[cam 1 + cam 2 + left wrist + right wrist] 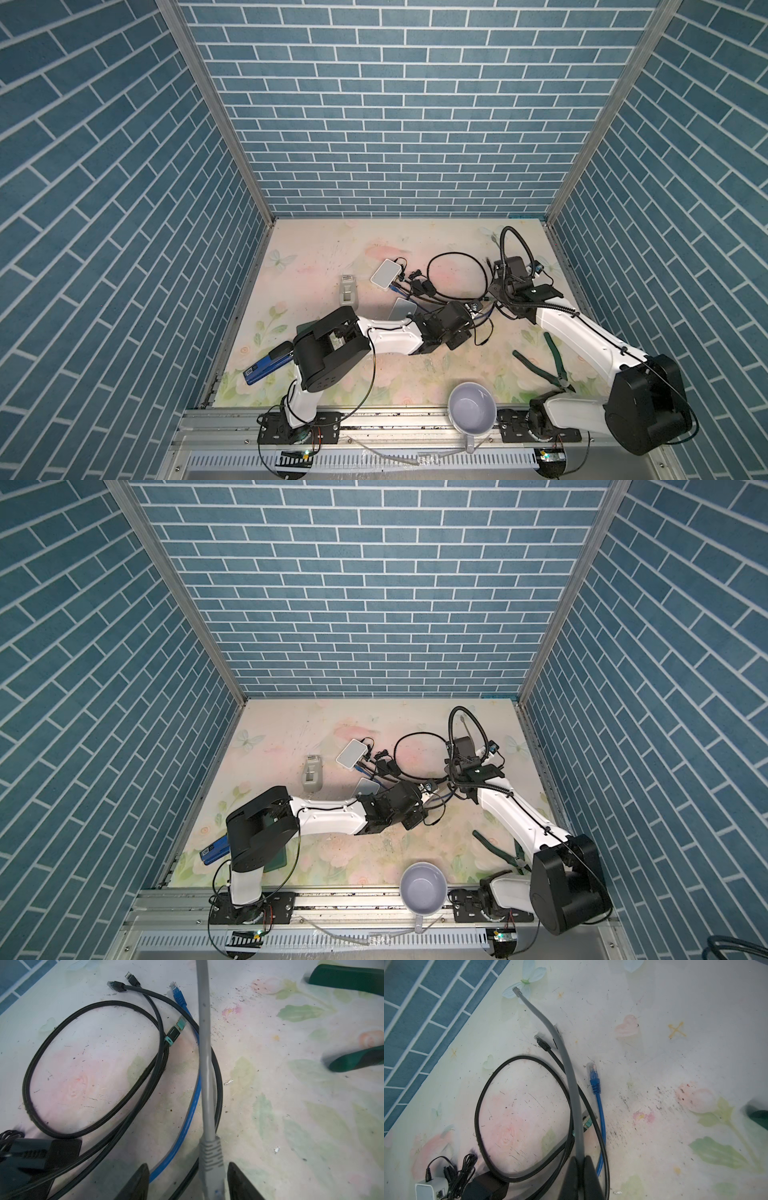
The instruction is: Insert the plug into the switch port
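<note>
left fingers (pixel 137 1184): sitting spread on either side of the plug (pixel 212 1161), not pinching it yet afaict
right fingers (pixel 591 1180): pressing together on the gray cable (pixel 571 1076) further along, holding it up off the counter (pixel 291 1084)
plug: hovering between the left fingers, apart from the switch (pixel 386 272) lying past the black cables (pixel 116 1002)
handling: looking light, but the cable's seeming springy, so it's probably going to be twisting the plug around; clip likely fragile
where to grab: I'm thinking the ribbed boot right behind the tip, on the flat sides
</note>
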Controlling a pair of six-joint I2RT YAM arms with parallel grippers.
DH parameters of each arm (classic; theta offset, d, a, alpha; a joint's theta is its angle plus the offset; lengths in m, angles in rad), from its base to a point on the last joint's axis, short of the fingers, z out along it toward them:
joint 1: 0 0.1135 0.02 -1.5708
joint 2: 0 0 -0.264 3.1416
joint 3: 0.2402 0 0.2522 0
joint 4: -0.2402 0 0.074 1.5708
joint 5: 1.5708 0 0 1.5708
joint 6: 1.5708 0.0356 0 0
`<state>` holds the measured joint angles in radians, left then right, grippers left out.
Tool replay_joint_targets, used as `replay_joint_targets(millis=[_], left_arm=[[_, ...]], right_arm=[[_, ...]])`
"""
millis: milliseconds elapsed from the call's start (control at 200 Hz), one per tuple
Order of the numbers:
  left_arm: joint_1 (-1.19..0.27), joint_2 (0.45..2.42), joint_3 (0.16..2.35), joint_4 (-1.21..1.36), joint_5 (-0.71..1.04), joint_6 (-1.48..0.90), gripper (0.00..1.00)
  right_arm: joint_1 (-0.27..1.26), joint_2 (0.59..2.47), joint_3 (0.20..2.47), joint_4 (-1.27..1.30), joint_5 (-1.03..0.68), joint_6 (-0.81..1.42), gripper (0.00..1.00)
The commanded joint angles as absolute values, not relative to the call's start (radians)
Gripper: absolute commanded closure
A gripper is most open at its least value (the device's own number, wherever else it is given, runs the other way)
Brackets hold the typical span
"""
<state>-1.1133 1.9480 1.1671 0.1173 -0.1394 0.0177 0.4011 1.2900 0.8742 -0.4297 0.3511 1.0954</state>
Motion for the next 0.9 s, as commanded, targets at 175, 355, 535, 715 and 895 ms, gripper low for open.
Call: replay_joint_targets(millis=[175, 355, 535, 715, 895], left_arm=[[-1.12, 1.961, 1.191, 0.111, -0.161, 0.036, 0.54], [-1.12, 1.936, 1.165, 0.138, -0.165, 0.074, 0.69], [-1.118, 1.882, 1.114, 0.176, -0.123, 0.119, 0.7], [-1.105, 1.827, 1.063, 0.192, -0.084, 0.152, 0.69], [-1.064, 1.788, 1.009, 0.236, 0.008, 0.141, 0.71]], right_arm=[[0.405, 1.261, 0.853, -0.418, 0.357, 1.139, 1.0], [0.403, 1.261, 0.842, -0.412, 0.348, 1.136, 1.0], [0.403, 1.267, 0.827, -0.399, 0.328, 1.107, 1.0], [0.403, 1.278, 0.8, -0.364, 0.262, 1.034, 1.0], [0.403, 1.278, 0.767, -0.329, 0.201, 0.979, 1.0]])
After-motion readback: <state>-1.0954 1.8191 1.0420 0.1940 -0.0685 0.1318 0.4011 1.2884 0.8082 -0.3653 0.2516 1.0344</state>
